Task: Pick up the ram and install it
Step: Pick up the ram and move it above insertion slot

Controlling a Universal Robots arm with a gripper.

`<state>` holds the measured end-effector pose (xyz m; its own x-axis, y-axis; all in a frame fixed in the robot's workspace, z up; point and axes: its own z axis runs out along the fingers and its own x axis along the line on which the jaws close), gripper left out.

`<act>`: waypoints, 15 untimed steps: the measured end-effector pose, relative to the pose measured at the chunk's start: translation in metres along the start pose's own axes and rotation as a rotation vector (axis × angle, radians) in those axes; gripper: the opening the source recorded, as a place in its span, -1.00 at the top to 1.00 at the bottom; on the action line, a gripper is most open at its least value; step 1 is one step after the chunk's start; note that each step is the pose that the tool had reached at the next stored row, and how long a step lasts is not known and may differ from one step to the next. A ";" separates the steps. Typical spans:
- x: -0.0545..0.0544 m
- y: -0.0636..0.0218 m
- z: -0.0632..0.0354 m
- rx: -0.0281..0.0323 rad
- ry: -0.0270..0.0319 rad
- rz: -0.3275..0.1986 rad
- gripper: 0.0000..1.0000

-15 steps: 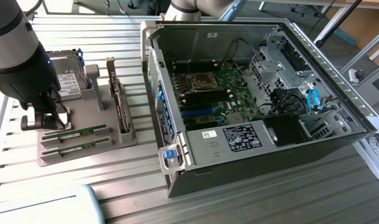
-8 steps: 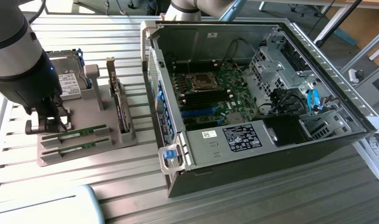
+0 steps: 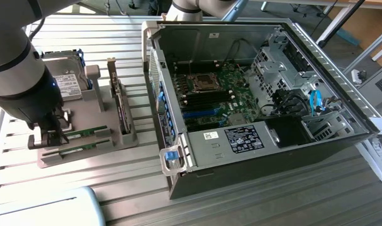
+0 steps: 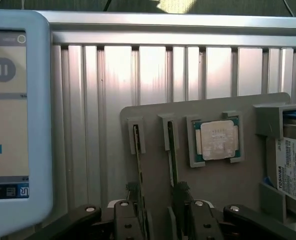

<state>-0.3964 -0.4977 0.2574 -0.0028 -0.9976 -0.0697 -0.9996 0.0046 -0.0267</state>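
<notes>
Claw (image 4: 160,222) — jaws wide — hangs over the ram sticks (image 4: 172,150) on their tray (image 4: 213,185).

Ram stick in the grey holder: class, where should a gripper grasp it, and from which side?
Pinch the ram across its two flat faces, coming down from above: it stands on edge in the holder slots, so only its thin upper edge is free.

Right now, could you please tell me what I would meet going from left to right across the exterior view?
Pincer → ram sticks → upright expansion card → blue latch on the computer case → motherboard → blue cable.
</notes>
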 end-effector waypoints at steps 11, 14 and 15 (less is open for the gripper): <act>0.009 -0.0090 0.0171 -0.0028 -0.0005 -0.019 0.15; 0.010 -0.0091 0.0208 -0.0030 -0.0006 -0.021 0.15; 0.010 -0.0091 0.0222 -0.0030 -0.0006 -0.022 0.15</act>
<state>-0.3867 -0.5065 0.2347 0.0188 -0.9974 -0.0697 -0.9995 -0.0170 -0.0252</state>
